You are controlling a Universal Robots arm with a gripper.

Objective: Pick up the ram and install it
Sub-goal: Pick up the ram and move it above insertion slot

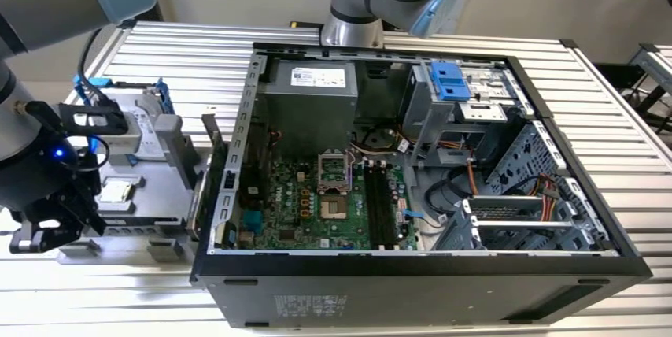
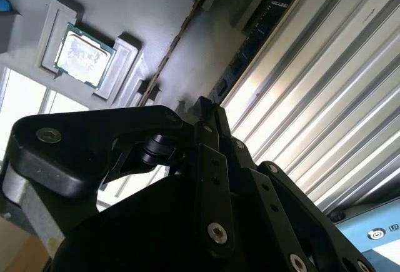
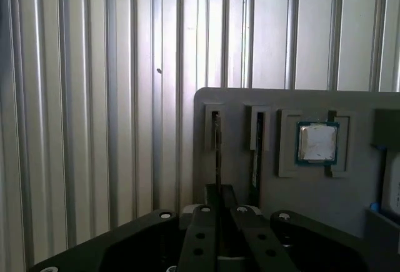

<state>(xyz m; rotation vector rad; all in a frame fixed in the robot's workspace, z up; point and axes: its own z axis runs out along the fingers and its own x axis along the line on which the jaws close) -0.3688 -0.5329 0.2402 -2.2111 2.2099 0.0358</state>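
Ram [image 3: 258,150] stands edge-up in the grey holder [image 3: 250,100] on the desk [image 3: 94,97], at the exterior view's left of the case [image 1: 420,282]. The pincer [image 3: 219,191] is closed on its top edge.

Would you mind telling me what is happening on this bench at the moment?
A robot arm is working at the grey parts tray beside the open computer case. In the first wrist view its gripper is lined up with the ram, which stands on edge in a tray slot, with a second stick and a processor chip alongside. It has gripped the ram.
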